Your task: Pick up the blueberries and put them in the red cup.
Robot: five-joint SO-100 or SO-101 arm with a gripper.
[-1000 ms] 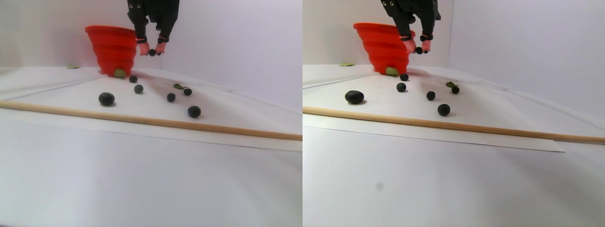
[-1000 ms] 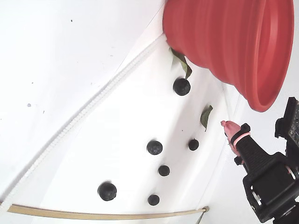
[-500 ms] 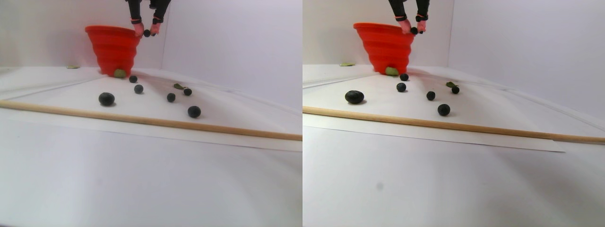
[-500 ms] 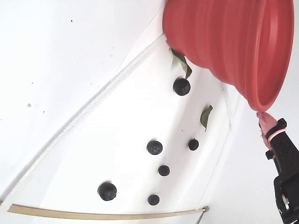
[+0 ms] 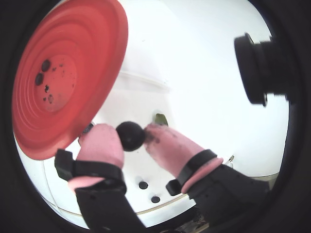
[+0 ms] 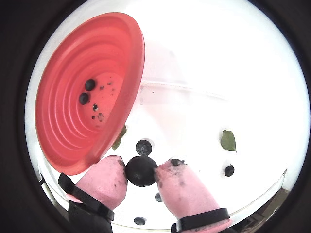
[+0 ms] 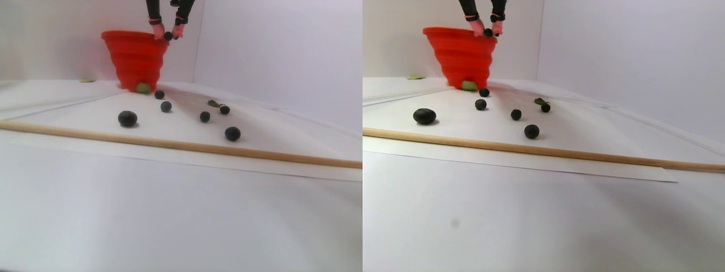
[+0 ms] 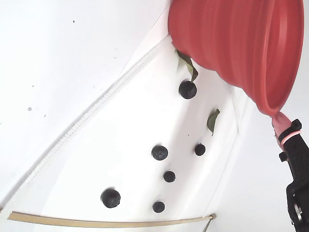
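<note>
Since half a second ago the arm has carried its load up and leftward, so the jaws (image 7: 168,35) now sit level with the rim of the red cup (image 7: 135,59) in the stereo pair view, at its right edge rather than over the opening.

In a wrist view the cup (image 6: 92,92) fills the left, with 2 berries (image 6: 86,91) already on its bottom among dark specks. Just right of its near rim, the 2 pink fingertips (image 6: 107,177) are clenched on 1 blueberry (image 6: 141,171), pinched across its middle so it cannot roll out during the carry. It hangs outside the rim, so I judge a further shift leftward is needed before letting go.

Farther right, on the white surface (image 8: 72,72), the remaining blueberries (image 8: 160,152) lie scattered apart from each other, 6 countable in the fixed view, with a small green leaf (image 8: 212,119) among them. A wooden stick (image 7: 181,146) fences the near side.
</note>
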